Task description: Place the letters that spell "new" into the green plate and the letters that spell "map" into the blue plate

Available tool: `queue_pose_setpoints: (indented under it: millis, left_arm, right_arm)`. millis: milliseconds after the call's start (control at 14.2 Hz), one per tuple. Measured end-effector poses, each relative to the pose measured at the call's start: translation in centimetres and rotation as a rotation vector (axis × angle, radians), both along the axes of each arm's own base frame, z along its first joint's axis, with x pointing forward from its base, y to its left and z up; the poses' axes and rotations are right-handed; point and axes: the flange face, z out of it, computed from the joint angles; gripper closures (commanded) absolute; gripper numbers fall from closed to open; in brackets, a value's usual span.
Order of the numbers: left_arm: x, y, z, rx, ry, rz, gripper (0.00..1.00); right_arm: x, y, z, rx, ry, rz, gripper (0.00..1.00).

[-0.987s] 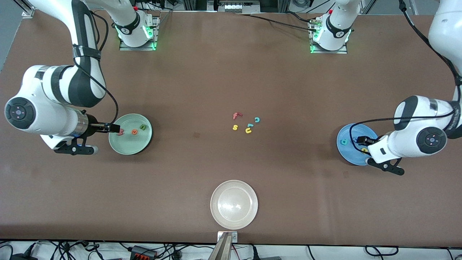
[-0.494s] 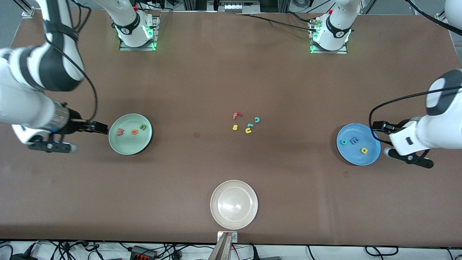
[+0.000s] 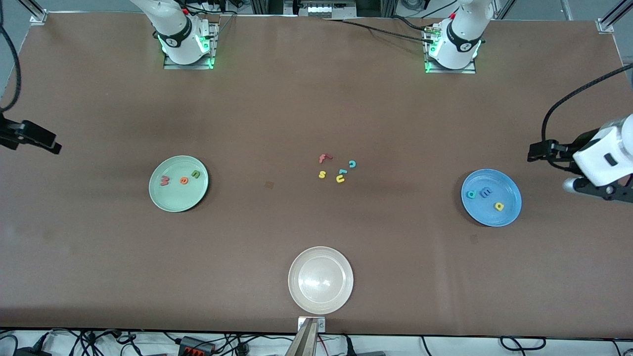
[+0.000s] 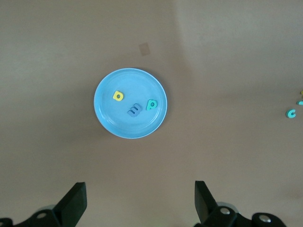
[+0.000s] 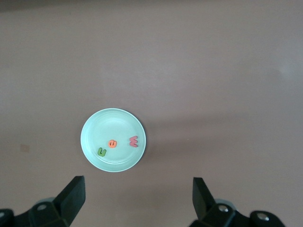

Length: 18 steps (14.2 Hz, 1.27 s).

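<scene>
The green plate (image 3: 175,200) holds the olive n (image 3: 196,174), orange e (image 3: 184,180) and dusty-red w (image 3: 164,181); the right wrist view shows the same plate (image 5: 102,127) and its three letters. The blue plate (image 3: 482,212) carries the teal a (image 3: 472,194), blue m (image 3: 486,192) and yellow p (image 3: 499,206), and the plate (image 4: 113,123) also shows in the left wrist view. My right gripper (image 3: 49,143) hangs open and empty, high over the table's edge at the right arm's end. My left gripper (image 3: 536,151) is open and empty, up over the table at the left arm's end.
Several loose letters lie at the table's middle: a red f (image 3: 324,158), a yellow s (image 3: 322,174), a teal c (image 3: 352,163) and a yellow u (image 3: 340,179). A larger whitish plate (image 3: 296,296) sits empty near the front edge.
Both arms have lifted off their plates and drawn back toward their own ends of the table. The w and the m, which the grippers covered before, now lie in plain sight.
</scene>
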Motion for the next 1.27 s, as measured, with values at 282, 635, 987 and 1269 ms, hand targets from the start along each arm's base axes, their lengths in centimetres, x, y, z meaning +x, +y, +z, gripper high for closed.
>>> queue_pose_setpoints:
  millis: [282,635,987,1269]
  left_arm:
    - [-2.4,-0.2,3.5,-0.001,-0.095,0.121,0.00]
    - [-6.4,-1.6,3.7,0.004,-0.194,0.116,0.00]
    - [-7.2,-1.5,2.3,0.000,-0.242,0.115,0.00]
    - [-7.2,-1.3,2.0,-0.005,-0.245,0.046,0.00]
  right_arm:
    - [-1.0,0.1,1.1,0.003,0.032,0.003,0.00]
    - [-2.5,0.1,0.4,0.003,0.057,0.010,0.00]
    - [-3.5,0.1,-1.1,0.001,0.068,0.014,0.00]
    - [-3.8,0.1,-1.1,0.000,0.053,0.019,0.00]
